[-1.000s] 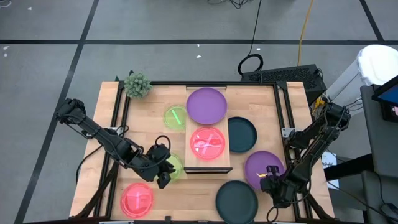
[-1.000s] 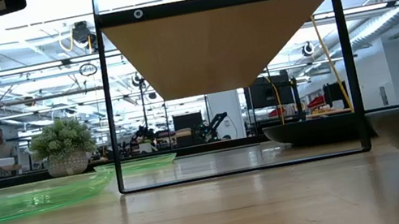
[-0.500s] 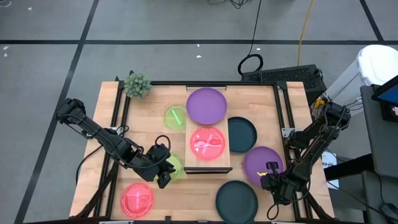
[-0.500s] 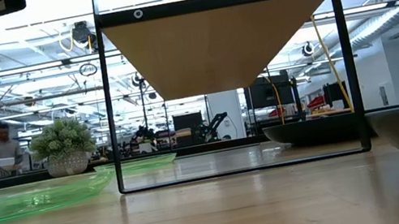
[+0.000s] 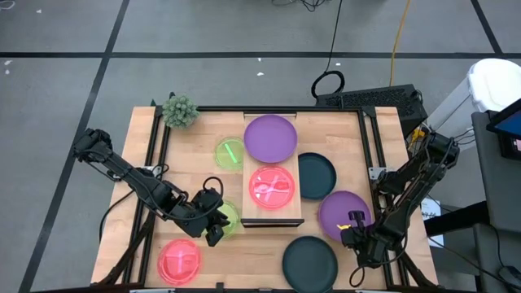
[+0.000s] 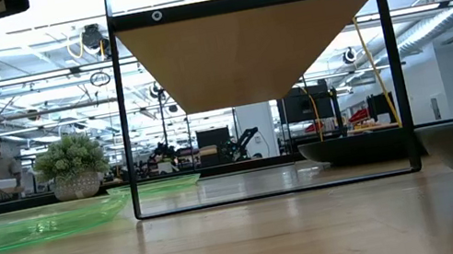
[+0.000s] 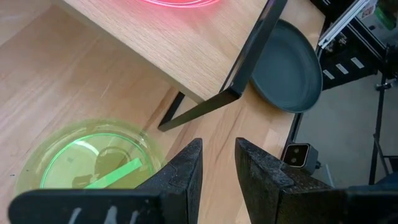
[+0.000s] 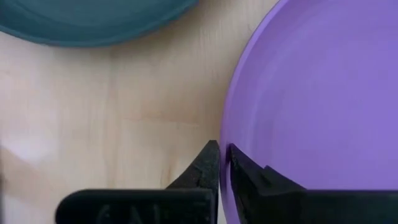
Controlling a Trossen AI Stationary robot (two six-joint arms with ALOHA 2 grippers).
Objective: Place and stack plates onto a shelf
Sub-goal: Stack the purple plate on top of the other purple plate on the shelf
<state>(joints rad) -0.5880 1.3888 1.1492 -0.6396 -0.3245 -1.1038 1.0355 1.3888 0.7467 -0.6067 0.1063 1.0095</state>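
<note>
Meanwhile, right gripper [image 8: 222, 163] pinching purple plate [image 8: 311, 106] rim; left gripper [image 7: 217, 163] slightly spread.

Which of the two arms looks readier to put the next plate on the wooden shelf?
Probably the right. The right gripper is pinched on the rim of the purple plate beside the shelf. The left gripper hangs over the green plate, holding nothing.

Four cameras: one overhead, one at worktop level, one on each wrist.

The high view looks straight down on the whole worktop [image 5: 342, 138] and both arms. The low view looks level under the shelf [image 6: 250, 48] into the room. The left wrist view sits close above a green plate [image 7: 87, 162]; the right wrist view close over a purple plate [image 8: 317, 106], also seen from overhead.
</note>
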